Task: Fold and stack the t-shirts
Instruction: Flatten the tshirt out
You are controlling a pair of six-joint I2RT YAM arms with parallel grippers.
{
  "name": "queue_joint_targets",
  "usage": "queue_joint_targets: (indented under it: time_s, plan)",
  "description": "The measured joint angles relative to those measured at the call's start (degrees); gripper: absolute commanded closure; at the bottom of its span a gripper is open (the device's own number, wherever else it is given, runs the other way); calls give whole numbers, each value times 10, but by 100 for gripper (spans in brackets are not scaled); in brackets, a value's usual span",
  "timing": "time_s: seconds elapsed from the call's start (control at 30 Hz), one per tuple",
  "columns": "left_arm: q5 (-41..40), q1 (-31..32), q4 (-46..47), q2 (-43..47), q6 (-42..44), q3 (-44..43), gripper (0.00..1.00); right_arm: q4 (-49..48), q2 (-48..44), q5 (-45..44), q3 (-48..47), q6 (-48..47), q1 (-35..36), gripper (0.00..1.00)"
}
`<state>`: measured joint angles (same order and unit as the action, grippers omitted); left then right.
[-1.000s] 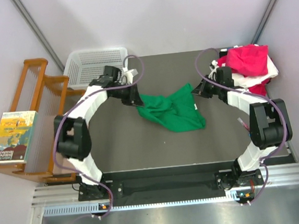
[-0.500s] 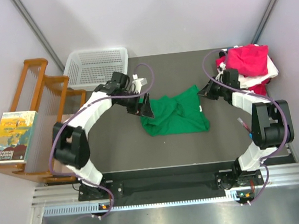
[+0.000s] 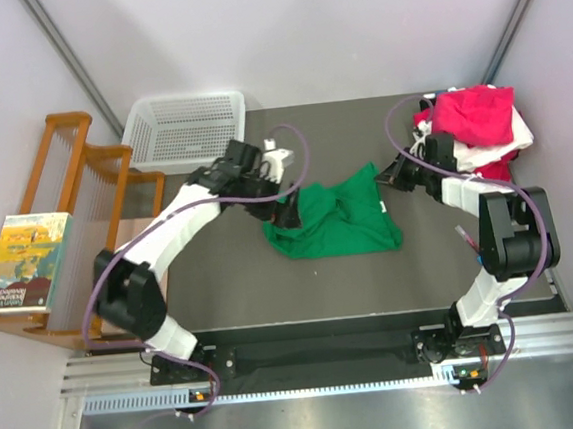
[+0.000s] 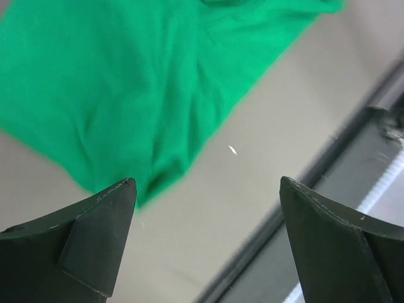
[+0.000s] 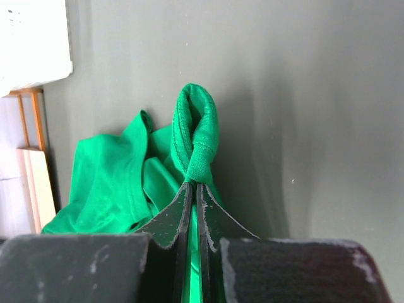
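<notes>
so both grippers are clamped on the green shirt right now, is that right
Not both. Only the right gripper is clamped on the green shirt. The left wrist view shows the left gripper with its jaws wide open over the shirt, holding nothing.

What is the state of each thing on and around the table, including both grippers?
Green t-shirt, crumpled, not folded.
Left gripper, open, over the shirt's edge, holding nothing.
Right gripper, shut on a bunched edge of the green t-shirt.
Pile of shirts, unfolded heap at the far right corner.
Basket, upright, nothing seen inside.
Book, closed, lying flat on the wooden rack.
</notes>
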<state>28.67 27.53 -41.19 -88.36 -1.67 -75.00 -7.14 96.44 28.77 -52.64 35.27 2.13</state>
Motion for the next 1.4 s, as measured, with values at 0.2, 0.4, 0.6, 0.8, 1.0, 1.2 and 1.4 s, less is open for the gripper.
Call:
queue_joint_targets:
  time_s: [0.2, 0.4, 0.6, 0.8, 1.0, 1.2, 1.4]
  plan:
    - [-132, 77, 48, -116, 32, -90, 1, -6, 0, 1, 4, 3, 15, 100]
    - [-275, 125, 149, -164, 86, -101, 1, -7, 0, 10, 6, 3, 23, 100]
    - [-373, 164, 232, -188, 132, -64, 6, -7, 0, 14, 6, 3, 25, 100]
    - [-396, 191, 233, -244, 133, -79, 18, -6, 1, 16, 6, 4, 25, 100]
    - [-397, 193, 223, -274, 120, -90, 41, -6, 1, 20, 6, 3, 25, 100]
    - [-404, 192, 215, -274, 111, -101, 100, -6, 1, 22, 6, 3, 25, 100]
    - [-402, 173, 198, -274, 94, -105, 100, -6, 1, 23, 6, 3, 25, 100]
